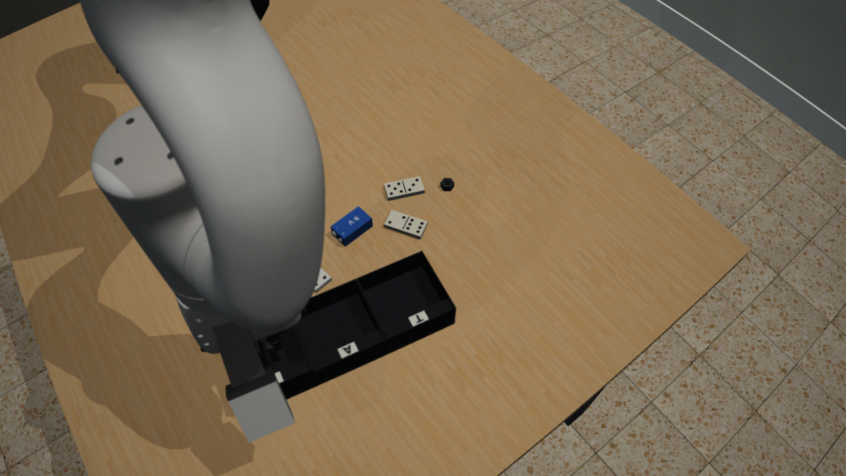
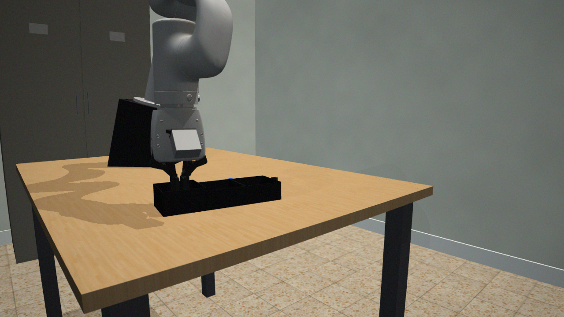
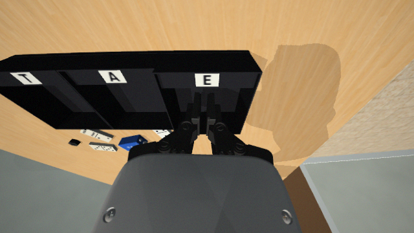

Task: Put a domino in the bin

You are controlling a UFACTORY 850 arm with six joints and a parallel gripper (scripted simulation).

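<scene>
A black tray [image 1: 361, 313] holds three bins in a row, marked T [image 3: 26, 78], A [image 3: 112, 76] and E [image 3: 207, 79]. My gripper [image 3: 204, 102] is shut with nothing between its fingers. Its tips reach down inside bin E, which also shows in the exterior view [image 2: 179, 182]. Three white dominoes lie on the table outside the bins. Two of them [image 1: 404, 187] [image 1: 406, 223] lie beyond the tray. The third [image 1: 322, 279] lies close behind the tray, mostly hidden by my arm. The bins I can see into look empty.
A blue 9V battery [image 1: 351, 225] lies near the dominoes, and a small black nut [image 1: 447, 184] lies further out. The arm's black base block [image 2: 131, 134] stands at the far side of the table. My arm hides much of the table's left part in the overhead view.
</scene>
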